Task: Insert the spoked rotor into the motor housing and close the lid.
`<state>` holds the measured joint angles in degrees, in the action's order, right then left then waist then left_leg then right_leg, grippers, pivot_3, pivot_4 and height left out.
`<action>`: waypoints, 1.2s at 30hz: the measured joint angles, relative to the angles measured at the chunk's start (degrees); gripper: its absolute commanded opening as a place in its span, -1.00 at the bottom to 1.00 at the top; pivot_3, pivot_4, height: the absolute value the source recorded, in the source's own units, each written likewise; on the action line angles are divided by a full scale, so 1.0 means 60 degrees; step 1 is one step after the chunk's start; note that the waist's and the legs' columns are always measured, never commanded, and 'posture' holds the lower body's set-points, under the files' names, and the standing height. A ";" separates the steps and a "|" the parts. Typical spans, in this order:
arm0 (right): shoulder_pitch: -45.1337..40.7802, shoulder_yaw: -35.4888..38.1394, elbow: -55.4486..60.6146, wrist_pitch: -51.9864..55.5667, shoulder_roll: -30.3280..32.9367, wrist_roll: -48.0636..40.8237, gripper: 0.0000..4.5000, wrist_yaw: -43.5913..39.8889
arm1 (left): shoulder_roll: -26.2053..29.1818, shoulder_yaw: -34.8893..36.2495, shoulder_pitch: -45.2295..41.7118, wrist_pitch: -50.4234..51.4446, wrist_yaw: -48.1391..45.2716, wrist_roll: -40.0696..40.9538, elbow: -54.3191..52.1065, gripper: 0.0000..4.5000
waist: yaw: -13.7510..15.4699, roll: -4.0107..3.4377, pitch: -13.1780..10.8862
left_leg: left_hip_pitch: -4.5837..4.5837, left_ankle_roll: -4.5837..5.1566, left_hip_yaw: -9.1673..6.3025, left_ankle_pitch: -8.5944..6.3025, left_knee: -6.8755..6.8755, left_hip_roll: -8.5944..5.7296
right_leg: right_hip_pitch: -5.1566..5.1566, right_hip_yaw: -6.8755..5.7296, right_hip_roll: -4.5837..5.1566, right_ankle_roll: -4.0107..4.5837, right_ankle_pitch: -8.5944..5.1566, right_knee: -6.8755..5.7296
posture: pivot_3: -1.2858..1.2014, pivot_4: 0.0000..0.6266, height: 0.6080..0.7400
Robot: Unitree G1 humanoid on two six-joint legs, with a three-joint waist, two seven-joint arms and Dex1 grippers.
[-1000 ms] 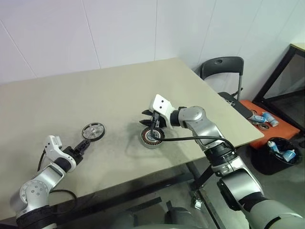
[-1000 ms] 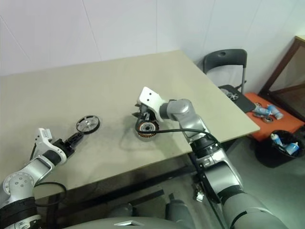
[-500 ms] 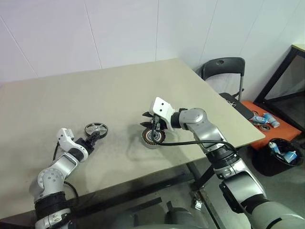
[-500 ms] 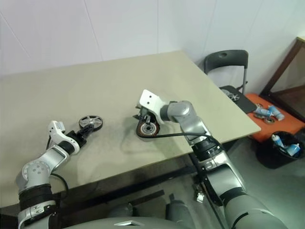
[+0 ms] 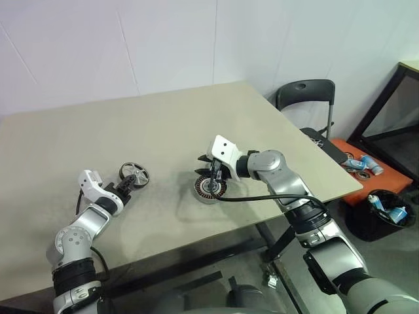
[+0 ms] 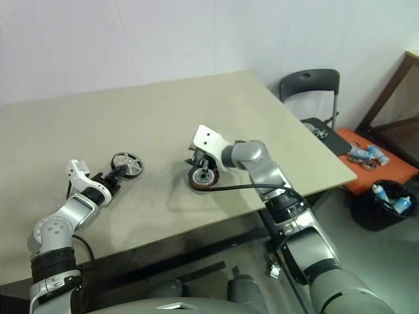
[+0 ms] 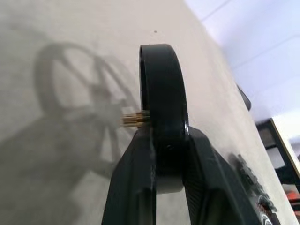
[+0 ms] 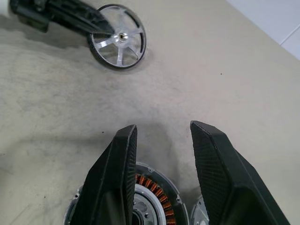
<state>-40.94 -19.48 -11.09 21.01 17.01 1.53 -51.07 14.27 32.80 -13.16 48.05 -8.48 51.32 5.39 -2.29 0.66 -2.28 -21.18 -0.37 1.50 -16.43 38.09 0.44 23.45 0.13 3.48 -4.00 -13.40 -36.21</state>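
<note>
Beige and matte, the table (image 5: pixel 163 124) carries the parts of the job. The spoked rotor (image 5: pixel 135 174) sits near the robot's left side of the tabletop, tipped up on its edge rather than lying flat, its dark rim and pale spokes facing across the table. The left gripper (image 5: pixel 126 186) has its two black fingers (image 7: pixel 140 187) pressed onto the rotor's rim from either side; in the left wrist view the rim (image 7: pixel 161 112) rises as a dark arch straight out from between them, with a small brass-coloured hub pin (image 7: pixel 136 118) poking out at its side and the rotor's shadow lying on the table. Whether the lower edge touches the tabletop I cannot tell. Well apart from it, toward the middle of the near edge, the motor housing (image 5: pixel 209 188) lies flat on the table, silver rim outside and copper-coloured windings (image 8: pixel 157 185) ringing a dark centre. The right gripper (image 5: pixel 213 175) hangs just above the housing with its jaws spread; in the right wrist view its two fingers (image 8: pixel 115 173) straddle the housing's far rim with a clear gap between them, and I cannot tell if they touch it. Beside the housing's edge another silver rim (image 8: pixel 197 218) peeks in. A black chair (image 5: pixel 304 98) stands behind the table's right corner.
</note>
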 measured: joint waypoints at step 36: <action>0.0895 0.3602 0.2223 0.3788 -0.0123 -0.3115 -0.15 0.2555 | -0.0516 -0.2924 -0.1771 0.3620 -0.1456 0.2889 0.1113 -0.80 | -0.0025 0.0004 -0.0010 | -0.0036 0.0009 -0.0019 0.0002 -0.0005 -0.0010 | 0.0020 -0.0008 -0.0065 -0.0002 -0.0006 0.0023 | 0.03 -1.00 1.00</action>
<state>-35.57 2.13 2.25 43.74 16.27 -17.16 -35.74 11.18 15.26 -23.79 69.78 -17.22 68.66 12.07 -2.44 0.69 -2.34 -21.39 -0.32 1.38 -16.42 38.06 0.37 23.57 0.08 3.09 -4.01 -13.44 -36.07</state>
